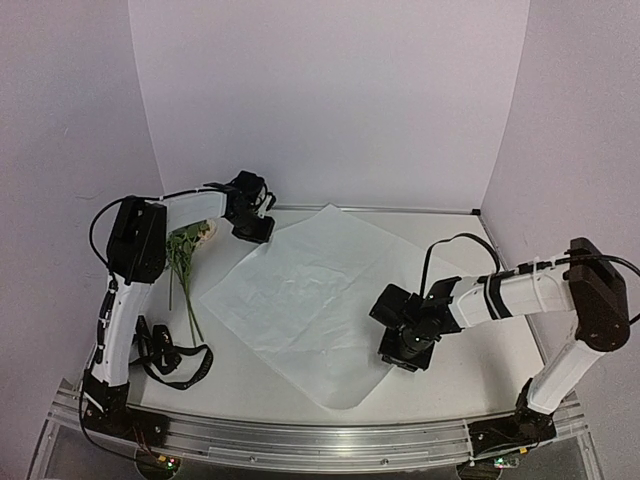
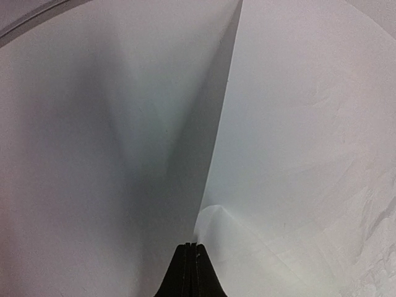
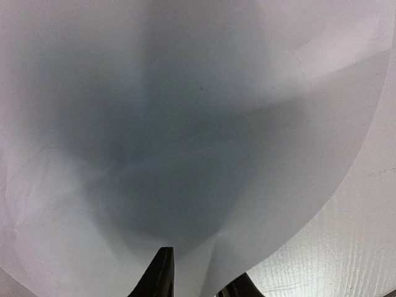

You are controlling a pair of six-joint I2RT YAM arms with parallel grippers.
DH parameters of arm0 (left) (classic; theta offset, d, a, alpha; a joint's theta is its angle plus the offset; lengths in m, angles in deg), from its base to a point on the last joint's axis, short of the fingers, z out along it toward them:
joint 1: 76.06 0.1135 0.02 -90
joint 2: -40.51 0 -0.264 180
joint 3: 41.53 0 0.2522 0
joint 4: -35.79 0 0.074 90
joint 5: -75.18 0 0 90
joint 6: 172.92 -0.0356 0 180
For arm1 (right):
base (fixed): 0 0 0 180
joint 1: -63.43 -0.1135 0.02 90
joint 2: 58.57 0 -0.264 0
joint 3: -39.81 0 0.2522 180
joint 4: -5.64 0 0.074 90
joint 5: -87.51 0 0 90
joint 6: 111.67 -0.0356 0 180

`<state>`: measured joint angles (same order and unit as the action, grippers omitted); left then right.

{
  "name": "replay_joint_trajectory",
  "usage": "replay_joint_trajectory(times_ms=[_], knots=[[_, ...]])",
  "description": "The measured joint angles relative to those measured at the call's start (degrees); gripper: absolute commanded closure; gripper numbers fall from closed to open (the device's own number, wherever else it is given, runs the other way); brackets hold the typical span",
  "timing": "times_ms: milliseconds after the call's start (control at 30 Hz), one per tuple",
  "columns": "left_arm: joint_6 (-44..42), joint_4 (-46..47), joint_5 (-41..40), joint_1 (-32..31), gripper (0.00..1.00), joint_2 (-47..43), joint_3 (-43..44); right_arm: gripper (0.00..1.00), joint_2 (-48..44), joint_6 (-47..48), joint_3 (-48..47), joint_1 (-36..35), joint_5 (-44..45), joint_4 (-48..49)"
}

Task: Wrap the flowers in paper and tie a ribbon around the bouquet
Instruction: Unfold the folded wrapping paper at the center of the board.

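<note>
The paper [image 1: 310, 290] lies spread as a large white sheet across the middle of the table. My left gripper [image 1: 256, 228] is at its far left edge. In the left wrist view the left gripper [image 2: 192, 245] is shut on the paper [image 2: 297, 136], with a small fold rising from the tips. My right gripper [image 1: 405, 350] is low over the sheet's near right edge. In the right wrist view the right gripper [image 3: 201, 263] is open, and a lifted bulge of paper [image 3: 198, 124] stands between and beyond its fingers. The flowers [image 1: 185, 245] lie left of the sheet. The black ribbon [image 1: 175, 362] lies coiled near the left arm's base.
White walls enclose the table on three sides, close behind the left gripper. A metal rail [image 1: 320, 440] runs along the near edge. Bare textured tabletop [image 3: 352, 247] shows right of the sheet. The left arm [image 1: 135, 250] reaches over the flowers.
</note>
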<state>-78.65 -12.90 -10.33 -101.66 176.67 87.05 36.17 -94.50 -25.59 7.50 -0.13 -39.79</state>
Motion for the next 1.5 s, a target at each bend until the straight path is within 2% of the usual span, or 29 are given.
replay_joint_trajectory(times_ms=[267,533,633,667,800,900,1033,1133,1300,1500], knots=[[-2.0,-0.1,0.1,1.0,1.0,2.0,6.3,0.51,0.3,-1.9,-2.0,-2.3,-0.4,2.2],[-4.4,-0.6,0.3,1.1,0.99,3.6,7.4,0.2,-2.5,-1.3,-2.0,-5.0,-1.7,0.9],[-4.9,-1.0,0.3,1.2,0.92,3.7,7.4,0.16,-6.1,0.5,-2.0,-5.4,-2.2,-0.9],[-5.0,-1.0,0.3,1.2,0.85,3.7,7.4,0.15,-7.5,1.4,-1.9,-5.4,-2.3,-1.7],[-5.5,-1.1,-0.1,1.2,0.63,3.7,7.4,0.17,-12.8,5.6,-1.9,-5.4,-3.4,-5.8],[-5.7,-1.1,-0.5,1.3,0.38,3.4,7.4,0.23,-14.9,9.5,-1.9,-5.2,-4.7,-8.2],[-3.9,-0.5,-2.5,1.4,0.2,0.2,4.4,0.26,-14.7,14.1,-2.0,-3.5,-8.7,-10.2],[-0.7,0.6,-5.7,1.5,0.16,-5.8,-2.0,0.26,-13.6,17.3,-2.3,-1.3,-11.5,-10.9],[8.2,1.9,-13.2,2.1,0.12,-20.5,-16.9,0.24,-11.6,21.6,-3.0,1.9,-15.4,-11.1],[17.8,1.4,-22.2,3.8,0.21,-36.2,-31.8,0.25,-9.3,24.6,-3.1,5.6,-19.1,-10.3]])
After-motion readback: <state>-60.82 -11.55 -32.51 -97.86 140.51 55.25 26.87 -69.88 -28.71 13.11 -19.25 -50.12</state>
